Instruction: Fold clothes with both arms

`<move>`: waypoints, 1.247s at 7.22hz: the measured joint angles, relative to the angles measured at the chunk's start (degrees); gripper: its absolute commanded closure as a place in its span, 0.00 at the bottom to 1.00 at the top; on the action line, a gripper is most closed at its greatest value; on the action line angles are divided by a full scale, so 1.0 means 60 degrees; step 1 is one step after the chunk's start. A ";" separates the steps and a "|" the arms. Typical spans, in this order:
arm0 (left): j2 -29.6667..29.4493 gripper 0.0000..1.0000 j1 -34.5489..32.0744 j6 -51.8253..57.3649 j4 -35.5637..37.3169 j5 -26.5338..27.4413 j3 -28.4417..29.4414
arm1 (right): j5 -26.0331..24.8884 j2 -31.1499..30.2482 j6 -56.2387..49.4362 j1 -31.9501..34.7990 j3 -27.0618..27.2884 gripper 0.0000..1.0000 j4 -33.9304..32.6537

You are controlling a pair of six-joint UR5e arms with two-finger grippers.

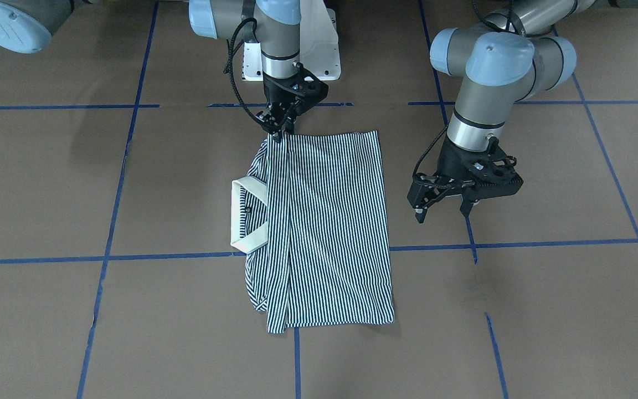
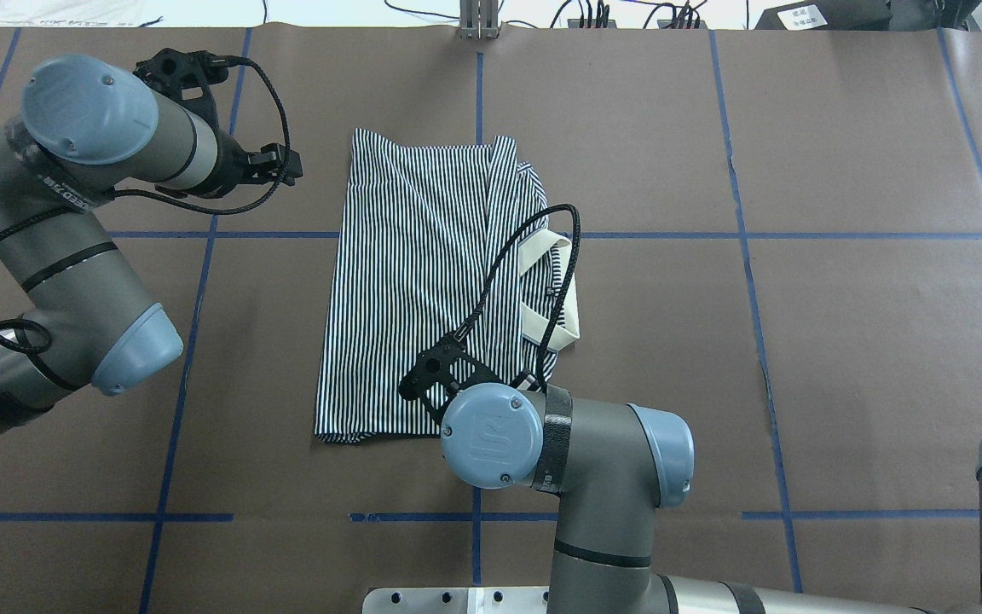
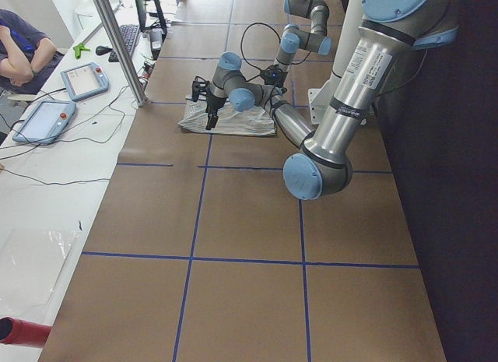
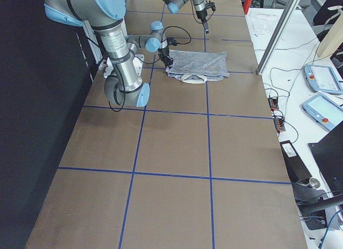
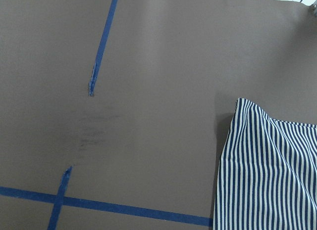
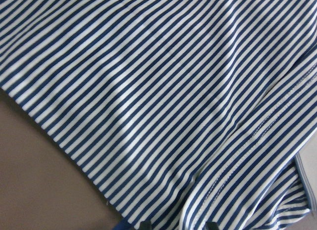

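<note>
The striped polo shirt point(image 1: 330, 221) lies folded into a long rectangle on the brown table, with its cream collar point(image 1: 247, 216) sticking out on my right side. My right gripper point(image 1: 281, 132) is down at the shirt's near corner, closing on the fabric edge, which rises slightly towards it. The right wrist view is filled with striped cloth point(image 6: 148, 91). My left gripper point(image 1: 442, 211) hovers open and holds nothing, a little off the shirt's other long edge. The left wrist view shows bare table and a shirt corner point(image 5: 267, 175). In the overhead view the right wrist hides the right gripper.
Blue tape lines point(image 1: 297, 255) cross the brown paper table cover. The white robot base point(image 1: 308, 55) stands behind the shirt. Beyond the table's far edge are cables, tablets point(image 3: 82, 80) and a seated person's arm point(image 3: 23, 50).
</note>
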 measured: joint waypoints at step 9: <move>-0.0046 0.00 0.0001 0.0025 -0.0029 0.0003 -0.0096 | 0.0702 -0.0291 0.0207 0.0864 0.0160 1.00 0.0115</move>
